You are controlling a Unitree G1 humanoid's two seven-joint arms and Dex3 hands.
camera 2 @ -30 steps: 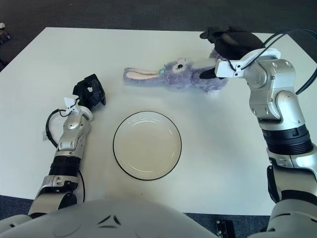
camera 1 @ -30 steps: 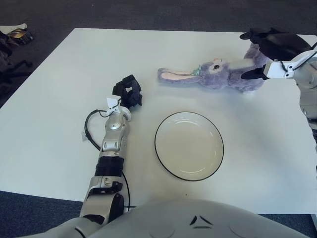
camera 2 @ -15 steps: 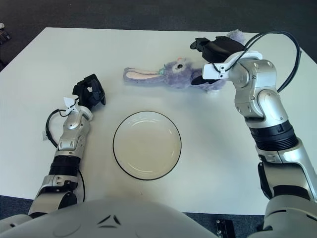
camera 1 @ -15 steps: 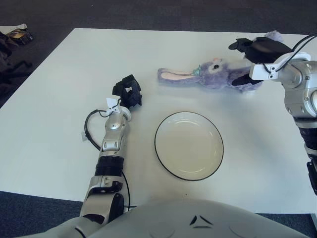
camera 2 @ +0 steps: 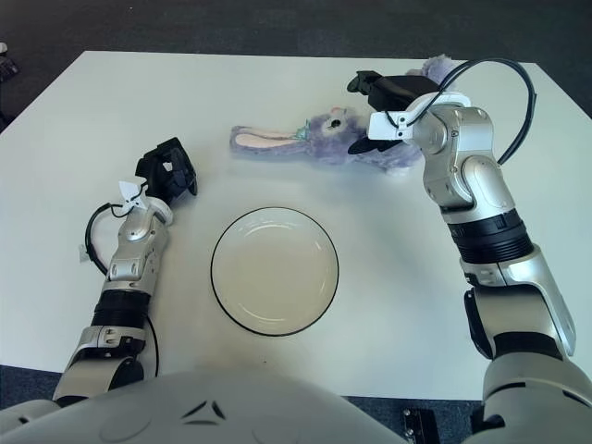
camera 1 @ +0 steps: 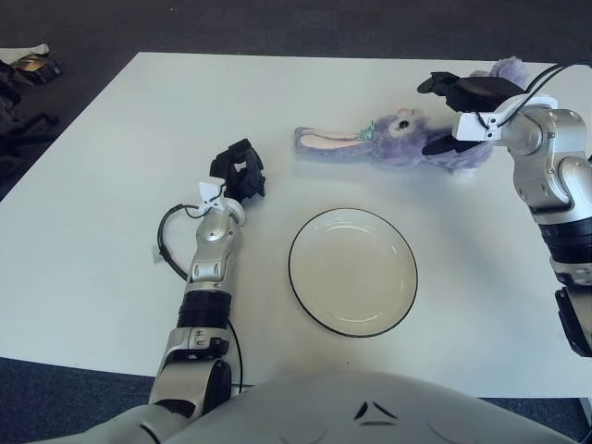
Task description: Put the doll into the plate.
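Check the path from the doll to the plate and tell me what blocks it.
Nothing visible does. The doll lies on the table behind the plate, with bare tabletop between them. The right hand is over the doll's body, fingers spread around it. The left hand shows left of the plate, off that path.

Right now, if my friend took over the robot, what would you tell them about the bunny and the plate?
Right hand: over the purple bunny doll at the far right of the table, fingers spread around its body, not closed on it yet.
Left hand: idle, showing left of the plate, fingers curled, holding nothing.
Doll: lying on its side beyond the plate, ears pointing toward the robot's left.
Plate: near the table's middle front, nothing in it.
Done: the reach to the doll.
Left: close the fingers on the doll, lift it, carry it to the plate and set it down.
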